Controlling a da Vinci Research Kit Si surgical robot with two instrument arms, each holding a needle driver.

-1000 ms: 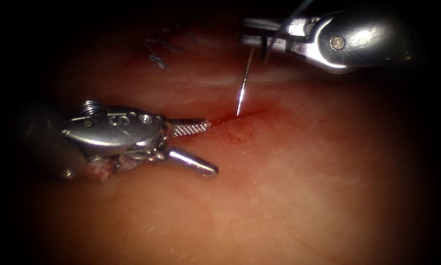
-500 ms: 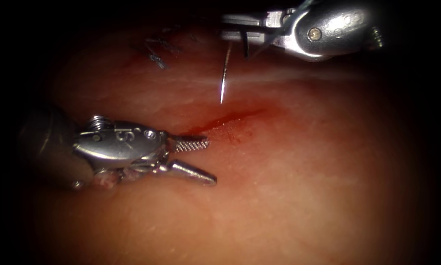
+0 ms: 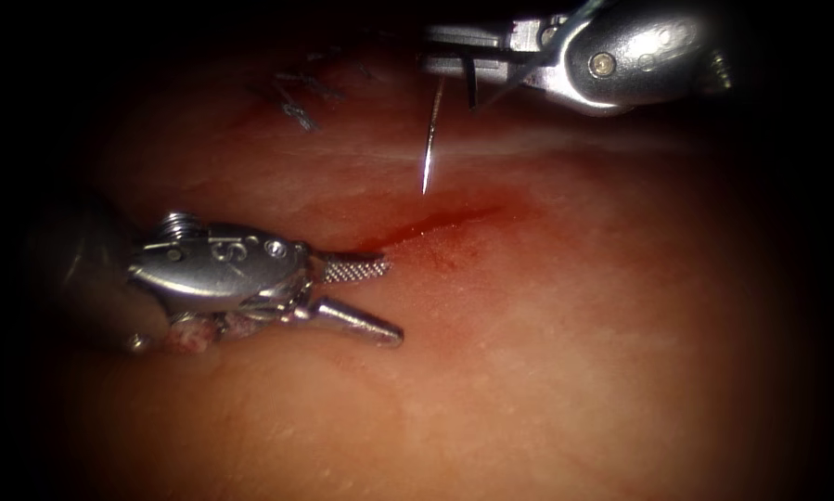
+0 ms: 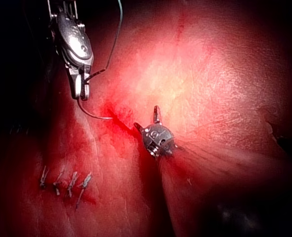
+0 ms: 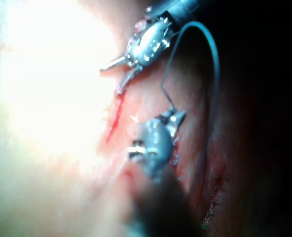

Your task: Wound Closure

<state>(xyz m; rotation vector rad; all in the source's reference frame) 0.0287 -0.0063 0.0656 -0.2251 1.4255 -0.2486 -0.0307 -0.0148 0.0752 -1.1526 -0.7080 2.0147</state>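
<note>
Here, right tool (image 3: pixel 449 51) clamped on the needle (image 3: pixel 429 148) near its rear end — tip hangs free just above the cut (image 3: pixel 435 221). Left tool (image 3: pixel 365 297) spread, empty, left of the cut on the tissue (image 3: pixel 574 353).

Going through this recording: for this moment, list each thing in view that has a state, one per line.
Left tool: jaws open, holding nothing, at the cut's left end.
Right tool: jaws shut on the needle near its rear end.
Needle: out of the tissue, tip just above the cut.
Thread: loops loosely from the right tool.
Cut: open, red fluid along it.
Earlier stitches: in place.
</note>
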